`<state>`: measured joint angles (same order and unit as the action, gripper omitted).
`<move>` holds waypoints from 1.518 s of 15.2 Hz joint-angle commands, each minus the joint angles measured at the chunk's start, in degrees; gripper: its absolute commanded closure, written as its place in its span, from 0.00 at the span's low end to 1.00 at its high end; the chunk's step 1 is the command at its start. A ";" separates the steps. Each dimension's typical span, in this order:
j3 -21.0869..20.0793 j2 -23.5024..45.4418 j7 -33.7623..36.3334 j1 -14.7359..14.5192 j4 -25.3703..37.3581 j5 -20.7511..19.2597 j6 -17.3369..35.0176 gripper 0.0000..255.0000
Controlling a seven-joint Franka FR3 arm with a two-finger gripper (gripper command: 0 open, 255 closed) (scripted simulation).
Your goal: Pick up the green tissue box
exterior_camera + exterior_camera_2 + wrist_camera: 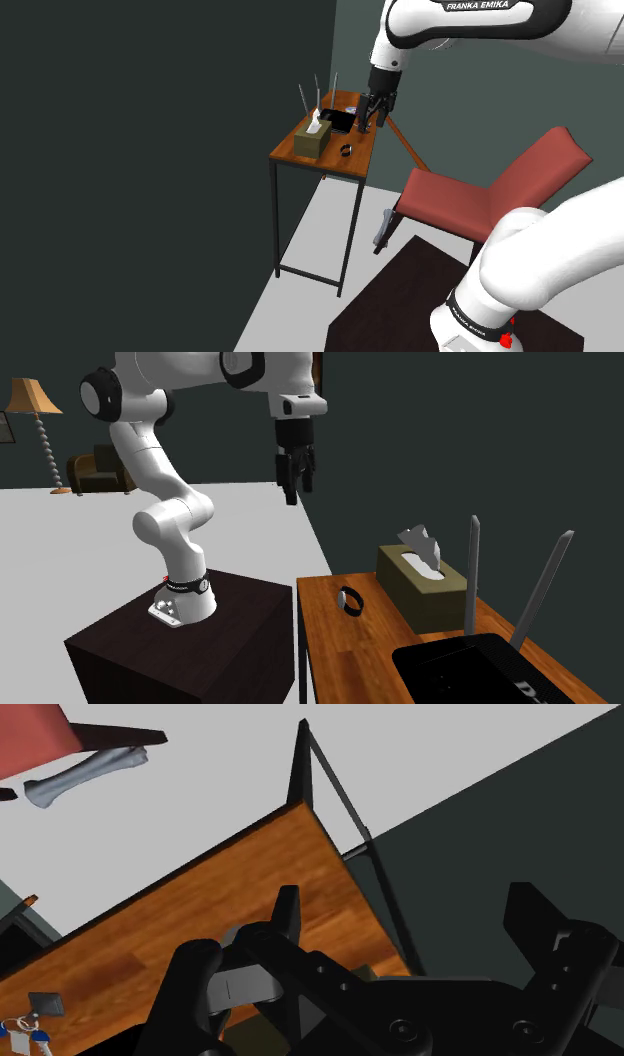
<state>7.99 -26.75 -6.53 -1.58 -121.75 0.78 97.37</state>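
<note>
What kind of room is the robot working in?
Probably a living room in a home: a floor lamp and a dark armchair stand far off, and a red chair sits beside the wooden table.

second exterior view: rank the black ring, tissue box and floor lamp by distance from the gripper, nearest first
1. black ring, left on the table
2. tissue box, right of the ring
3. floor lamp, far back, upper left

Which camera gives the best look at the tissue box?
The second exterior view: the olive-green tissue box sits close, with its top, one side and the white tissue sticking out. The shoulder view shows it small and far off on the table. The wrist view looks across the table's wood.
</note>
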 commanded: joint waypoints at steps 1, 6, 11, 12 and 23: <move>1.40 4.52 -1.11 -0.38 3.12 2.19 2.06 0.00; 4.46 14.86 -4.33 -1.06 11.39 8.67 5.06 0.00; 6.82 25.80 -7.87 -0.75 21.79 16.60 5.64 0.00; 7.15 28.08 -8.53 -0.49 24.16 18.32 5.45 0.00; 7.54 37.78 -12.24 1.27 30.56 25.91 7.90 0.00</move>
<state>15.57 11.00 -18.51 -0.25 -90.42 26.59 104.49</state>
